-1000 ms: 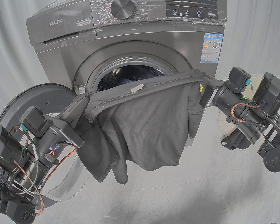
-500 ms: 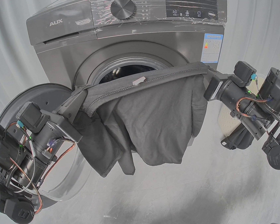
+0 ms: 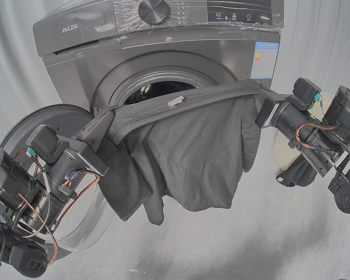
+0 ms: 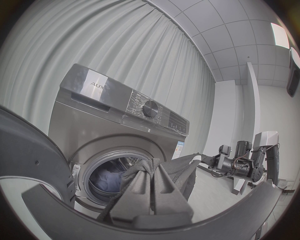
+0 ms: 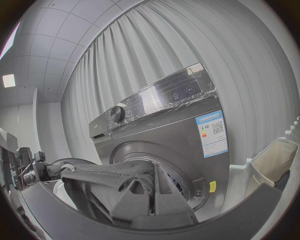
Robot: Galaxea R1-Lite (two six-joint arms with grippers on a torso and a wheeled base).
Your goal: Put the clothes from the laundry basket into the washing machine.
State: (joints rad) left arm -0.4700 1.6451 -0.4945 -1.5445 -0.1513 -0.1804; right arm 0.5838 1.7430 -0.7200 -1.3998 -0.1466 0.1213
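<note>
Clenched on a dark grey cotton T-shirt (image 3: 189, 157), the left hand (image 3: 102, 122) and right hand (image 3: 261, 93) are holding it up in front of the open mouth of the grey steel washing machine (image 3: 76, 74).

soft, even white light is filling the room, coming from ceiling panels (image 4: 279, 35) that are glowing blown-out white in both wrist views. the plastic film (image 3: 193, 7) on the washing machine (image 3: 76, 78) is catching wrinkled glints, and a bright patch is glaring off the machine's top corner in the left wrist view. the drum opening (image 3: 159, 91) is sitting in deep shade. the dark shirt (image 3: 193, 153) is soaking up light, its folds showing only faintly. the floor (image 3: 244, 239) is giving back a dull sheen. the curtain (image 3: 328, 25) is bowing toward the head view's edges, and black corners are ringing both wrist views.
</note>
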